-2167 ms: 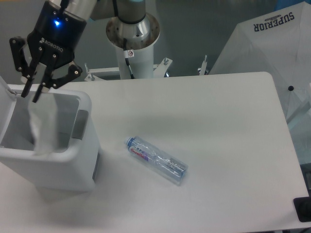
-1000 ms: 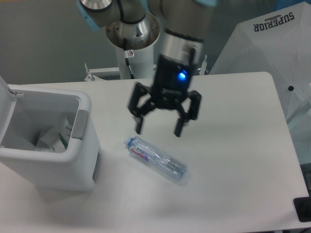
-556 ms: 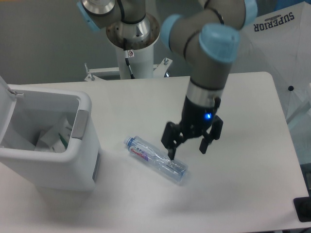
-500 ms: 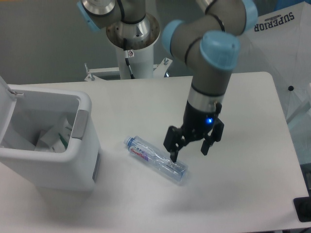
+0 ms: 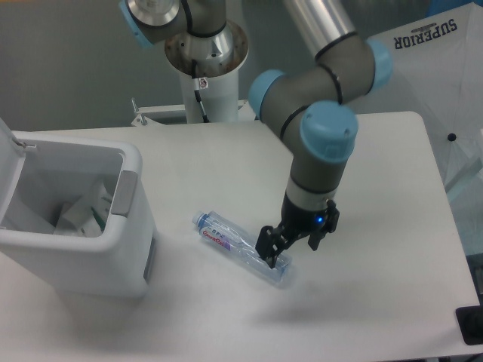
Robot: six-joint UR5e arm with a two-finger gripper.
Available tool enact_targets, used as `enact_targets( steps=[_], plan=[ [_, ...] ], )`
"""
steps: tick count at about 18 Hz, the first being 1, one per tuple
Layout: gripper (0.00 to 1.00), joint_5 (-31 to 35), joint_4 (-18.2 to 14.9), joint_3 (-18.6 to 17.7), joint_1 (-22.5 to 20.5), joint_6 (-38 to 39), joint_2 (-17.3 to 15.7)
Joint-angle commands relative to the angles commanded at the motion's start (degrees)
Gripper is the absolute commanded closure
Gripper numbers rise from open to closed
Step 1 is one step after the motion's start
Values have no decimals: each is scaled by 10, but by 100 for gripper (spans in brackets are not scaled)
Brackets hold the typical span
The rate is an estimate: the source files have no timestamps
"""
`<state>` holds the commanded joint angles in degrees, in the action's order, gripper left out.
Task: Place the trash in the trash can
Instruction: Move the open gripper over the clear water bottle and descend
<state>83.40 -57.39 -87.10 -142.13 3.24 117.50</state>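
Nearest the camera, on the white table (image 5: 362, 302): one clear plastic bottle (image 5: 243, 250) lying on its side, blue cap toward the trash can, red-and-blue label near the cap end, print too small to read. High above the bottle's far end, one two-finger gripper (image 5: 293, 251), pointing down, a blue light glowing on its body; fingers spread apart, one dark fingertip (image 5: 271, 258) well above the clear base of the bottle, the other beside it over the table. Nothing clamped between them.

To the left, one white rectangular trash can (image 5: 75, 219) with rounded corners and a grey handle patch on its side, lid hinged up at the picture's left edge. Inside, one whitish pouch (image 5: 81, 215) with green print, lying against the wall.

Farther back, the grey arm with light-blue joint caps, rising from a white pedestal (image 5: 207, 75) behind the table. At far right, white fabric (image 5: 423, 68) printed "SUPERIOR" in dark capitals.
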Motion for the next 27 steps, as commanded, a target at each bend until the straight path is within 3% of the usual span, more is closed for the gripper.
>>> enact_targets(
  steps=[6, 24, 27],
  plan=[
    [0, 55, -8, -2, 19, 32, 33],
    [0, 79, -19, 2, 29, 116, 77],
    [7, 79, -18, 3, 31, 132, 82]
  ],
)
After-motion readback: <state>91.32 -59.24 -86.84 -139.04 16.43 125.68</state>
